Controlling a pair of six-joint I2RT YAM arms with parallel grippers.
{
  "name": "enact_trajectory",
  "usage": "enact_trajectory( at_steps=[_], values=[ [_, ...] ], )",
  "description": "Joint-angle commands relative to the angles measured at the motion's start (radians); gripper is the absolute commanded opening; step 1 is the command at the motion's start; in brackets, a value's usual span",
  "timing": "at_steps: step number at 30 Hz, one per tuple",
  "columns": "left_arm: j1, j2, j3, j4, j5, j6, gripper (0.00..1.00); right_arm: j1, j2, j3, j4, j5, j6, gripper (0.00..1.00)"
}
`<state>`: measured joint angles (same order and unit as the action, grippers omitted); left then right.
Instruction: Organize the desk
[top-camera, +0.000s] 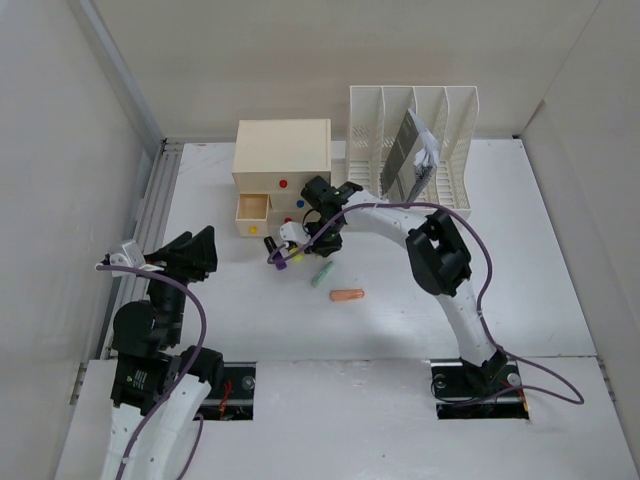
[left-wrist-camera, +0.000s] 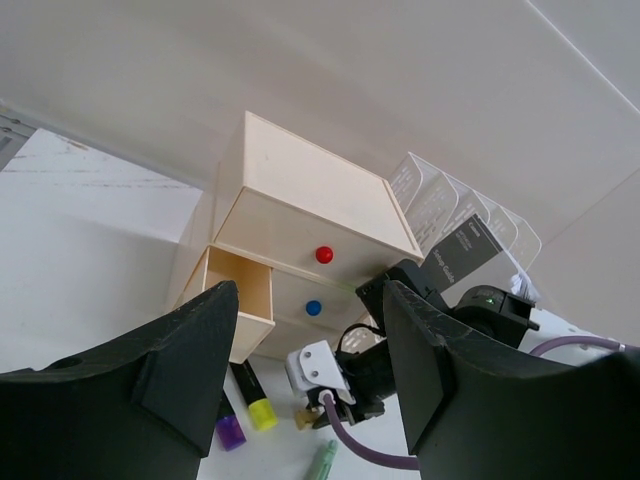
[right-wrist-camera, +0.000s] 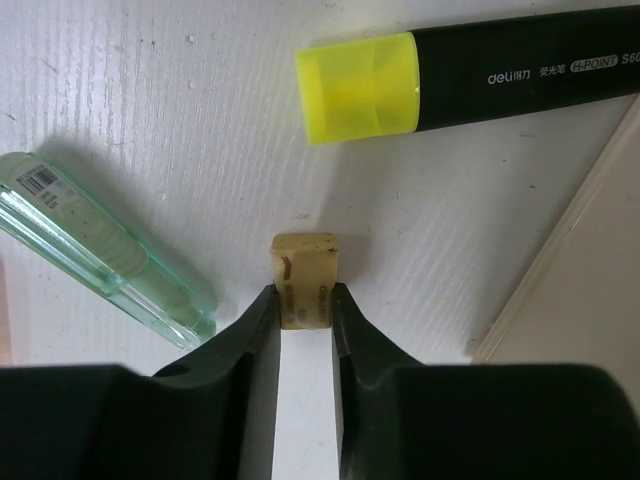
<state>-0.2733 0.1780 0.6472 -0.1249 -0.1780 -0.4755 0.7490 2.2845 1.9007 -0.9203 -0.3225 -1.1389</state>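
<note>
My right gripper (right-wrist-camera: 305, 300) pinches an eraser (right-wrist-camera: 305, 258) at frame centre on the worktop (right-wrist-camera: 150, 100); my left gripper (left-wrist-camera: 310, 320) gapes empty.

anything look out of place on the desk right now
Yes. Stationery lies loose on the desk in front of the drawer box: a yellow-capped highlighter, a clear green tube and an orange piece. The box's left drawer stands open. The right gripper pinches a small beige eraser.
</note>
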Motion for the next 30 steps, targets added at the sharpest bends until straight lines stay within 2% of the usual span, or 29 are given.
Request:
enact_trajectory(
  at_steps=[1,5,9,17,18,22,30],
  values=[
    [0.002,-0.012,0.0,0.039,-0.005,0.002,0.57,-0.004,0.04,0.032,-0.022,-0.044,0.018,0.1],
    [0.002,-0.012,0.0,0.039,-0.005,0.002,0.57,0.006,0.0,0.009,0.017,-0.066,0.073,0.06],
    [0.002,-0.012,0.0,0.039,-0.005,0.002,0.57,0.024,-0.147,-0.023,0.176,-0.066,0.155,0.06],
    [0.002,-0.012,0.0,0.039,-0.014,0.002,0.57,0.067,-0.232,0.08,0.408,-0.013,0.382,0.06],
    [0.002,-0.012,0.0,0.039,-0.014,0.002,0.57,0.078,-0.232,0.08,0.452,-0.013,0.395,0.06],
    [0.002,-0.012,0.0,0.039,-0.014,0.002,0.57,0.096,-0.208,0.19,0.446,-0.059,0.456,0.06],
    [0.002,-0.012,0.0,0.039,-0.014,0.011,0.57,0.125,-0.146,0.258,0.494,-0.058,0.521,0.07]
  ],
)
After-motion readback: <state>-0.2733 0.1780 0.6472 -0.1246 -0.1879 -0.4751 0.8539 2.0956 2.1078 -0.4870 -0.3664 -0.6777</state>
